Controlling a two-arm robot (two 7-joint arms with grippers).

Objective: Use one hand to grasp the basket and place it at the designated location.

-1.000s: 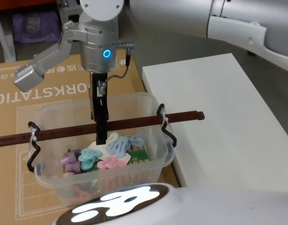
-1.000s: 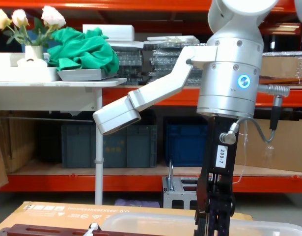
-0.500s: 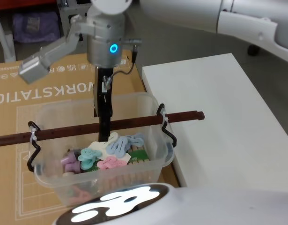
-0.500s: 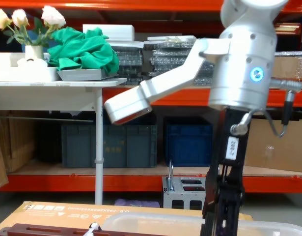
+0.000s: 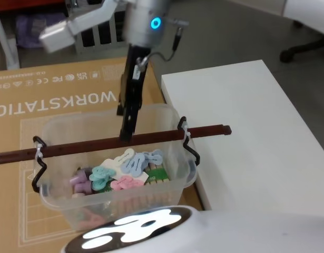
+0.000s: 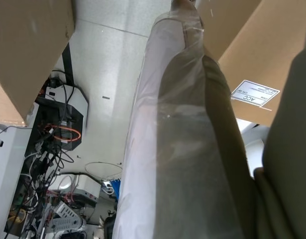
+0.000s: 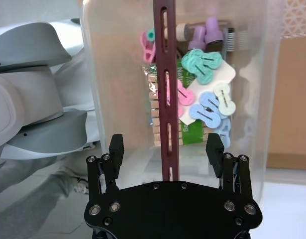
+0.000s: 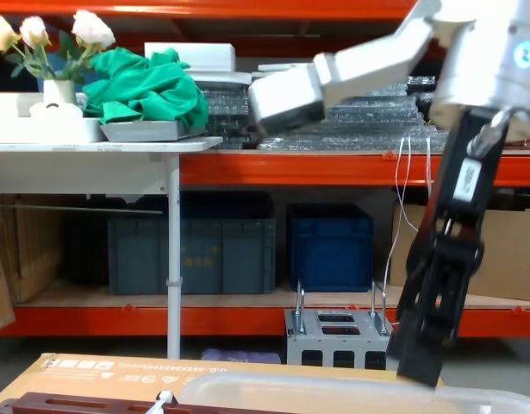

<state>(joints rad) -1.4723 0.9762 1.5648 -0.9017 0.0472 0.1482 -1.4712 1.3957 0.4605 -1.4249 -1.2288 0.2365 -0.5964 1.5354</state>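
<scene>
handle (image 5: pixel 77 147) left end cut off at head view edge; basket (image 5: pixel 59 205) near wall partly hidden behind robot body (image 5: pixel 214 232); chest view cuts basket off below rim

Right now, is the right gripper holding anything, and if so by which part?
Nothing is held. The right gripper is open, raised above the bar handle of the basket.

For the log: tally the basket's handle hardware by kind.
Bar: 1
Black hooks: 2
White ties: 2
Total: 5
</scene>
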